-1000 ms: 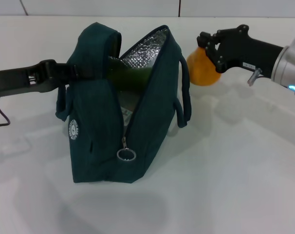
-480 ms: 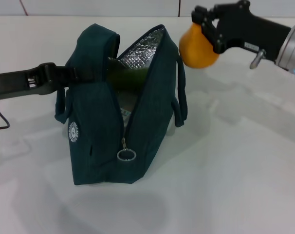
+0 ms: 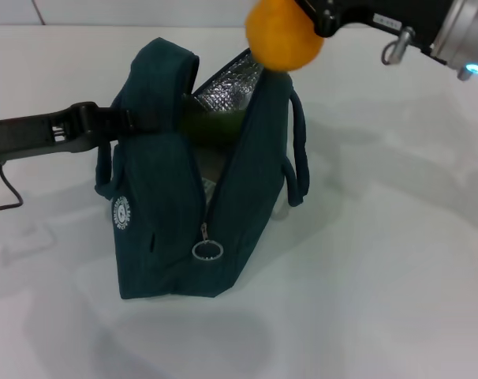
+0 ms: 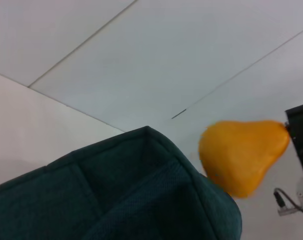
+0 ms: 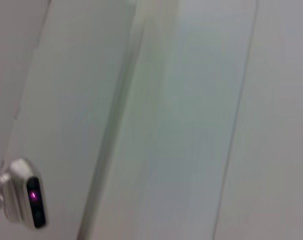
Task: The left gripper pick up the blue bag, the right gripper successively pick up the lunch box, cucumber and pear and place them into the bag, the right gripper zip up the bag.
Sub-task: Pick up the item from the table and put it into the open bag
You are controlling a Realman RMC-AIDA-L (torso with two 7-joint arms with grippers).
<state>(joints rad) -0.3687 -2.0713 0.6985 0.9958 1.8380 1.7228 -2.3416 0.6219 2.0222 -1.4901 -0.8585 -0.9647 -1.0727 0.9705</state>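
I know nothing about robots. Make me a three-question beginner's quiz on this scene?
1. True or false: the pear lies inside the blue bag.
2. What green item shows in the bag's open top?
3. The left gripper holds the bag by: A) its zipper ring, B) the side near a handle, C) its bottom.

Key:
1. False; the right gripper holds it above the opening.
2. The cucumber.
3. B.

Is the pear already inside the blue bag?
No, the pear hangs from the right end effector above the blue bag's open top.
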